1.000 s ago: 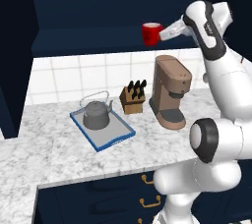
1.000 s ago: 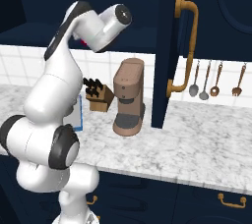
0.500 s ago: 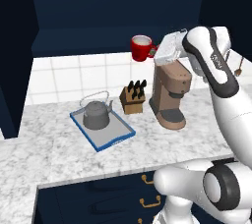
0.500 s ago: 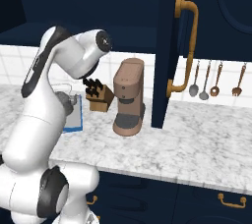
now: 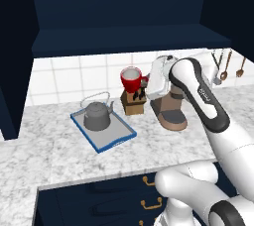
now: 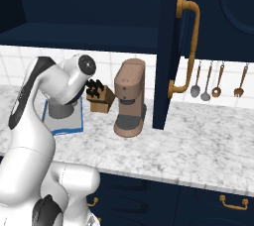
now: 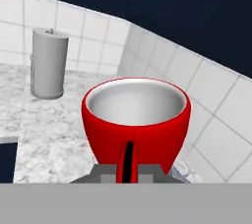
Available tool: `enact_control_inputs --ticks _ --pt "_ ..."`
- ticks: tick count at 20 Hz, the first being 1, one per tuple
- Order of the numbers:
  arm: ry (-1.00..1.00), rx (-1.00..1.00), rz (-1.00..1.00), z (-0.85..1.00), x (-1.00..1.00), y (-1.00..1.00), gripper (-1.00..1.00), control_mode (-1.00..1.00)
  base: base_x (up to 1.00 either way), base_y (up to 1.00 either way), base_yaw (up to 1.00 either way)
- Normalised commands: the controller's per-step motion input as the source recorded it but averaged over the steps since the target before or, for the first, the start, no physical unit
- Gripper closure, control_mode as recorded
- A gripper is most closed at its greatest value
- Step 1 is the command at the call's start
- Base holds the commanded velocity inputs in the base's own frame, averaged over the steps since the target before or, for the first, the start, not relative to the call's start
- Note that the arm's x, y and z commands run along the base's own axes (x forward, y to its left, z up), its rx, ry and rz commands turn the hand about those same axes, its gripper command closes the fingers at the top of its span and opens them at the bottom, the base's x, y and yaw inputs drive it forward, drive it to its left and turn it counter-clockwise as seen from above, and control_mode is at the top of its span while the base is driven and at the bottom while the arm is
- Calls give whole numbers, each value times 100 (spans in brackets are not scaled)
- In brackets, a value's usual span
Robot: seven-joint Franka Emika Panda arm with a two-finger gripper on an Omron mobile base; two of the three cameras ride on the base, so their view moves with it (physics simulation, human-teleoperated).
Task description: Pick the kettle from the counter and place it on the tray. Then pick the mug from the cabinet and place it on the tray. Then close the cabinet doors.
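Here the kettle (image 5: 96,115) is seen standing inside the tray (image 5: 117,138) on the bench (image 5: 59,158), toward the tray's far end, with its wire handle arched above it; the near part of the tray floor is left bare. The mug (image 5: 131,79) is held in the air by the hand (image 5: 143,82), above the knife block (image 5: 132,104) and just left of the brown coffee machine (image 5: 168,111), well apart from the tray below and to the left. In the hand view the mug (image 7: 136,120) is shown upright with its white inside bare, and its loop handle is seen edge-on between the grey finger bases at the bottom — the hand is closed on that handle. A plain grey cylinder (image 7: 48,63) is shown only there, standing on the marbled stone by the tiled wall. In the right base view the mug is hidden behind the arm; the tray (image 6: 63,124) and part of the kettle (image 6: 60,110) are seen beyond the forearm, with the knife block (image 6: 98,99) and coffee machine (image 6: 130,98) beside them. The cabinet (image 5: 124,31) above stands open, its dark shelf showing nothing on it, and one of the cabinet doors (image 6: 171,46) is seen swung outward in the right base view, its long brass handle (image 6: 188,46) facing the camera. Hanging utensils (image 6: 216,81) are shown on the wall beyond it. No label or writing can be read on anything.
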Motion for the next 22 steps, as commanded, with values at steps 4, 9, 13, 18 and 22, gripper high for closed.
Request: enact_control_inputs --ticks 4,9,13,18,22 --pt "0 -17 4 -54 6 0 100 -100 0 0 0" --pt "7 -5 2 -67 9 21 100 -100 0 0 0" --pt "16 0 2 -66 17 25 100 -100 0 0 0" --pt "14 1 4 -63 14 20 100 -100 0 0 0" --pt "10 0 3 -52 25 13 100 -100 0 0 0"
